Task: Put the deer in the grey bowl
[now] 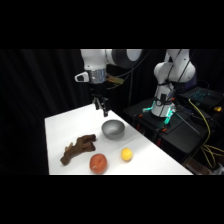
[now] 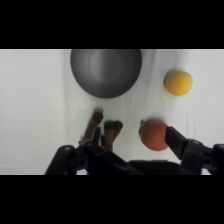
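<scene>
Wrist view: fingers (image 2: pixel 182 142) stood parted, nothing held between them, rising from the lower edge over the white table (image 2: pixel 30 110). Gripper (image 1: pixel 102 107) hung above the table's far side, apart from every item. Deer (image 1: pixel 79 148): lying on the table, outside the bowl, legs protruding. Grey bowl (image 1: pixel 113 129): upright, just beyond the deer. Red fruit (image 1: pixel 98 163): near the deer's front. Yellow ball (image 1: pixel 126 154): beside the fruit.

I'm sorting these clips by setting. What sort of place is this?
Probably a robotics lab: a white table against black curtains, toy props such as the deer and grey bowl, and cabled equipment by the arm's base.
</scene>
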{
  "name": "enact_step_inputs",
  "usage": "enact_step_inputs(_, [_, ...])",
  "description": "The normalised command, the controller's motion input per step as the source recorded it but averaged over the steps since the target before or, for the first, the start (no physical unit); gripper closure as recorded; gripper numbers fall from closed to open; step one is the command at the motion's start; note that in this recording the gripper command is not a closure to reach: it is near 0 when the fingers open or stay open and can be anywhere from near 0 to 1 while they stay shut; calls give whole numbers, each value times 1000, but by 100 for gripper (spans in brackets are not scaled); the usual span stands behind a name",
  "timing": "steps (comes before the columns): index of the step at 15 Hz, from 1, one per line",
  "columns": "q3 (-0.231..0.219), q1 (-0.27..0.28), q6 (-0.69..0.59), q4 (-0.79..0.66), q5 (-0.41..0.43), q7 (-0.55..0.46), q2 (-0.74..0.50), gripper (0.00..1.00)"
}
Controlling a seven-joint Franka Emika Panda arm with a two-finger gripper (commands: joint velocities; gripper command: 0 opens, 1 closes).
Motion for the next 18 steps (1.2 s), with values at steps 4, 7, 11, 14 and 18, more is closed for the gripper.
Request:
enact_step_inputs(4, [15,-36,-43,161,-11,-37,95,0])
enact_step_inputs(7, [-6,-64,-33,535,-32,-147,343,0])
enact_step_inputs(11, [9,-57,54,674,-52,-176,531,0])
enact_step_inputs(14, [25,-84,83,702,-10,-196,671,0])
enact_step_inputs(18, [32,-81,-2,743,-14,-121,692,0])
